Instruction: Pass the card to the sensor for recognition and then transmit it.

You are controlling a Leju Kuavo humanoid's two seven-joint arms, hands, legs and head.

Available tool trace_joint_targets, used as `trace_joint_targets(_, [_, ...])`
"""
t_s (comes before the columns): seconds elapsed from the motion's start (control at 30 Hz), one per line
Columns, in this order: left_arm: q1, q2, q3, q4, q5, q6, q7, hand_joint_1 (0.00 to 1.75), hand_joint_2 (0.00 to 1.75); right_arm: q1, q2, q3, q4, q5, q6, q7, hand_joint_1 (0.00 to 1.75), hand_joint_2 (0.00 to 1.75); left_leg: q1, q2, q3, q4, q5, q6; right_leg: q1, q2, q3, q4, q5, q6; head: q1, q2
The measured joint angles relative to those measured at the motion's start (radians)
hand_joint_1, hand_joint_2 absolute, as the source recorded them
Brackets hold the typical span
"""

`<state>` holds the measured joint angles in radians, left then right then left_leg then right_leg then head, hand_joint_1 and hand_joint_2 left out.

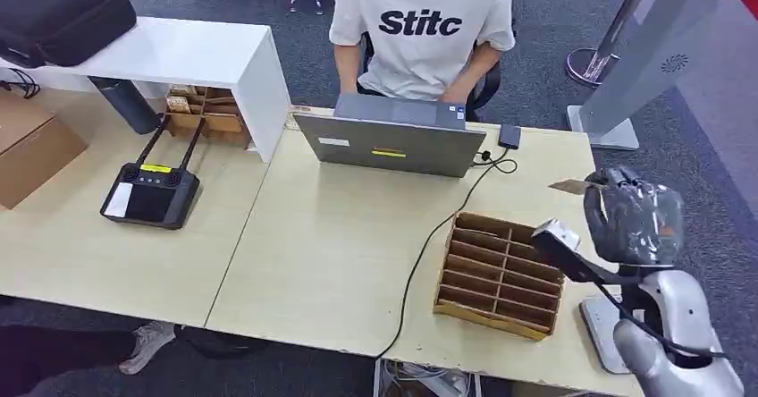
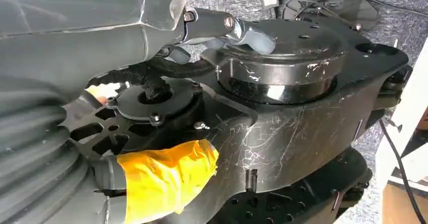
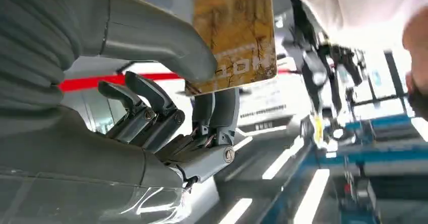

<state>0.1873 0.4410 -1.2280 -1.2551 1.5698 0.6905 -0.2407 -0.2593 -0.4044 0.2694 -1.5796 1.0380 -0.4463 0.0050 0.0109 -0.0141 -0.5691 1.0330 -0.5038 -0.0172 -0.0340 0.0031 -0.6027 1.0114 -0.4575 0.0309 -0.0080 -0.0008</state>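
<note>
One thin golden-brown card [image 3: 236, 35] sits pinched between my right hand's [image 3: 166, 103] thick grey thumb and darker fingers [image 3: 222, 108], raised above the right end of the pale wooden table [image 1: 340, 254] — just beyond the brown cardboard divider box [image 1: 499, 274]. Across from me a person in a white printed T-shirt [image 1: 424, 26] sits behind a grey laptop [image 1: 391, 144]. My left hand [image 2: 166, 37] hangs low beside my body; whether its fingers are curled or open, I cannot tell for sure.
</note>
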Motion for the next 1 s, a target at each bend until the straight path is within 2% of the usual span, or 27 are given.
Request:
trace_joint_targets(0.23, [0.000, -0.005, 0.000, 0.000, 0.000, 0.001, -0.002, 0.00, 1.75, 0.003, 0.002, -0.039, -0.109, -0.065, -0.064, -0.054, 1.75, 1.75, 0.000, 0.000, -0.001, 0.000, 0.000, 0.000, 0.000, 0.000, 0.000, 0.000, 0.000, 0.000, 0.000, 0.000])
trace_joint_targets(0.3, [-0.001, -0.007, 0.000, 0.001, 0.000, -0.006, 0.000, 0.00, 1.75, -0.007, 0.011, -0.036, -0.141, -0.099, -0.027, -0.071, 1.75, 1.75, 0.000, 0.000, -0.001, 0.000, 0.000, 0.000, 0.000, 0.001, 0.000, 0.000, 0.000, 0.000, 0.000, 0.000])
trace_joint_targets(0.4, [-0.017, -0.007, -0.009, 0.019, -0.006, -0.041, 0.016, 0.00, 1.75, -0.093, 0.036, -0.007, -0.124, -0.135, 0.081, -0.064, 1.75, 1.75, 0.000, 0.003, 0.000, -0.001, 0.000, -0.001, 0.000, 0.003, -0.001, 0.000, 0.001, -0.001, -0.001, 0.000])
trace_joint_targets(0.57, [-0.035, -0.006, -0.022, 0.056, -0.008, -0.080, 0.019, 0.00, 1.75, -0.202, 0.061, 0.037, -0.068, -0.161, 0.111, -0.060, 1.75, 1.75, 0.000, -0.002, -0.001, -0.001, 0.003, -0.001, 0.000, -0.002, 0.001, 0.001, 0.001, -0.001, 0.000, 0.000])
trace_joint_targets(0.6, [-0.039, -0.006, -0.026, 0.063, -0.014, -0.089, 0.019, 0.00, 1.75, -0.220, 0.064, 0.047, -0.056, -0.176, 0.141, -0.057, 1.75, 1.75, 0.000, -0.002, -0.002, -0.001, 0.003, -0.001, 0.000, -0.002, 0.001, 0.001, 0.002, -0.001, 0.000, 0.000])
trace_joint_targets(0.7, [-0.067, -0.006, -0.052, 0.115, -0.042, -0.157, 0.040, 0.00, 1.75, -0.353, 0.092, 0.101, 0.066, -0.187, 0.246, -0.020, 1.75, 1.75, 0.000, 0.002, -0.001, -0.001, 0.003, -0.001, -0.002, 0.003, -0.001, 0.002, 0.003, -0.001, 0.000, 0.000])
trace_joint_targets(0.8, [-0.105, -0.024, -0.074, 0.219, -0.070, -0.264, 0.063, 0.00, 1.75, -0.548, 0.143, 0.177, 0.278, -0.172, 0.313, 0.034, 1.75, 1.75, -0.001, 0.003, 0.000, 0.000, 0.005, -0.002, -0.001, 0.005, -0.001, 0.002, 0.005, -0.002, -0.002, 0.000])
trace_joint_targets(0.87, [-0.122, -0.042, -0.078, 0.284, -0.080, -0.306, 0.071, 0.00, 1.75, -0.644, 0.175, 0.218, 0.401, -0.166, 0.337, 0.046, 1.75, 1.75, -0.001, 0.000, 0.000, 0.000, 0.007, -0.002, -0.001, 0.001, -0.001, 0.002, 0.005, -0.002, -0.001, 0.000])
trace_joint_targets(1.0, [-0.138, -0.069, -0.090, 0.352, -0.089, -0.319, 0.092, 0.00, 1.75, -0.748, 0.221, 0.284, 0.575, -0.150, 0.361, 0.058, 1.75, 1.75, 0.000, -0.003, -0.001, 0.000, 0.007, -0.003, 0.000, -0.001, -0.001, 0.003, 0.005, -0.002, -0.001, 0.000])
